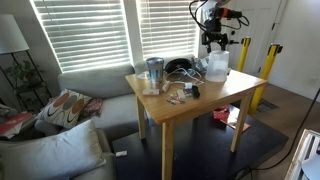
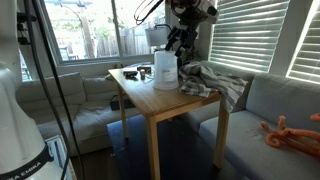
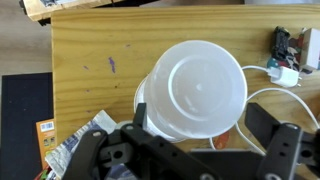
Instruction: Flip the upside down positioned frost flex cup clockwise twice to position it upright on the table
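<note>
The frost flex cup (image 3: 195,88) stands upside down on the light-wood table (image 3: 90,55), its flat base facing the wrist camera. It also shows in both exterior views (image 1: 216,66) (image 2: 166,68), near a table edge. My gripper (image 3: 200,116) is open, with one finger on each side of the cup's upper part. The right finger is apart from the cup wall; I cannot tell whether the left one touches. In both exterior views the gripper (image 1: 212,44) (image 2: 178,44) hangs just above and around the cup's top.
A grey-tinted tumbler (image 1: 154,70) stands at the table's other side, with white cables (image 1: 180,67) between it and the cup. A white charger with cord (image 3: 285,73) lies beside the cup. Small items (image 1: 180,93) lie mid-table. A sofa (image 1: 90,85) flanks the table.
</note>
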Tool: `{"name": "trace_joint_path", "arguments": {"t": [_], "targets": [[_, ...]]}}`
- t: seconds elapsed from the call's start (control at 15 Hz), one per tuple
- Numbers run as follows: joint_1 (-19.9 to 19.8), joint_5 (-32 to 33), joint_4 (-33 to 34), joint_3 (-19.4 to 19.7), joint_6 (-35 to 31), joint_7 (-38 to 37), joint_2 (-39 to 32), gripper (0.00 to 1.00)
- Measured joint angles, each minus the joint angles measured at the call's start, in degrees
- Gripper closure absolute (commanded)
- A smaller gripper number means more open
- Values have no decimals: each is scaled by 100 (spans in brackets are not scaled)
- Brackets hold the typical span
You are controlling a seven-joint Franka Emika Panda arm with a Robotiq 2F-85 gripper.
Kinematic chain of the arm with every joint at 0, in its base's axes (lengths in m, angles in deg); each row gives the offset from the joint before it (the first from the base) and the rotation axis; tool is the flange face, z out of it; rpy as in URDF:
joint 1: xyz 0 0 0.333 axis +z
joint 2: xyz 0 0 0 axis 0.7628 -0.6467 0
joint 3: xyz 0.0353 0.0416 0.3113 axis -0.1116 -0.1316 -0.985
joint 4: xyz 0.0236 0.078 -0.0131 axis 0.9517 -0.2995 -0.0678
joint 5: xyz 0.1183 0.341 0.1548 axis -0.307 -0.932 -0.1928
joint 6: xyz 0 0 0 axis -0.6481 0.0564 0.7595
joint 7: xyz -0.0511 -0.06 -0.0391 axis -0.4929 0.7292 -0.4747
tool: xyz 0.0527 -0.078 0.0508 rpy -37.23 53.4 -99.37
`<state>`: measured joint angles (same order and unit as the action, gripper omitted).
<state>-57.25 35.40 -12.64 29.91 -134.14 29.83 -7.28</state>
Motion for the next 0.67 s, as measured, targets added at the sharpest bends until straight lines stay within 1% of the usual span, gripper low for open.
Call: {"name": "trace_joint_path", "arguments": {"t": [0.2, 0.4, 0.67], "targets": [[-3, -137, 84, 0, 184, -45, -126, 0], [-2, -132, 94, -1, 353, -95, -203, 0], [3, -100, 96, -1, 746, -139, -286, 0]]}}
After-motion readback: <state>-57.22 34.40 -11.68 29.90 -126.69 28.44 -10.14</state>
